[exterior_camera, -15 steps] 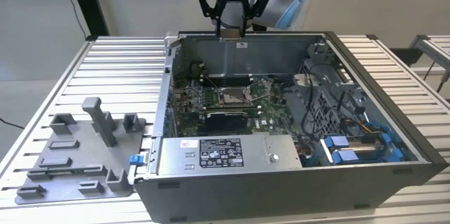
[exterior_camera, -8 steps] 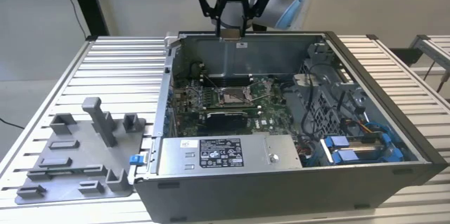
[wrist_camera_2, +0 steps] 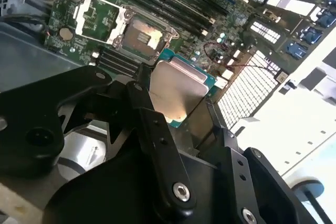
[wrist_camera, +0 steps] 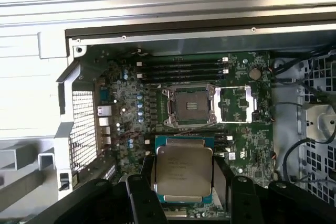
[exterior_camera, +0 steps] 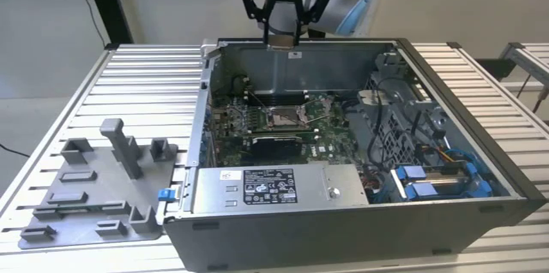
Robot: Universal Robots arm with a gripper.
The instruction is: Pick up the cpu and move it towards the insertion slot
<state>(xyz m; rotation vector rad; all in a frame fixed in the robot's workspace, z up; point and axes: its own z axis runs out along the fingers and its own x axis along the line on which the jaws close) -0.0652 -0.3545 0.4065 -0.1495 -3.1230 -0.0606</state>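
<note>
CPU (wrist_camera: 184, 174), a flat square chip with a pale silvery top and a thin teal rim, is clamped between the black fingers (wrist_camera: 140, 198) of the end effector (wrist_camera: 185, 199) and held in the air above the open computer case (exterior_camera: 480, 151). In the first wrist view the insertion slot (wrist_camera: 189, 105), a square socket with a shiny metal frame and tan-grey centre, lies on the green circuit board (wrist_camera: 252, 145) at about 12 o'clock from the chip, near but apart from it; its hinged metal cover (wrist_camera: 237, 103) lies open at the socket's 3 o'clock. In the second wrist view the chip (wrist_camera_2: 176, 93) sits just beside the socket (wrist_camera_2: 143, 38), at its 5 o'clock. In the exterior view the end effector (exterior_camera: 279, 40) hangs over the case's far wall, at 12 o'clock from the socket (exterior_camera: 286, 117). The case stands on a ribbed metal table (exterior_camera: 146, 80), with a grey fixture tray (exterior_camera: 94, 189) at its 9 o'clock.
</note>
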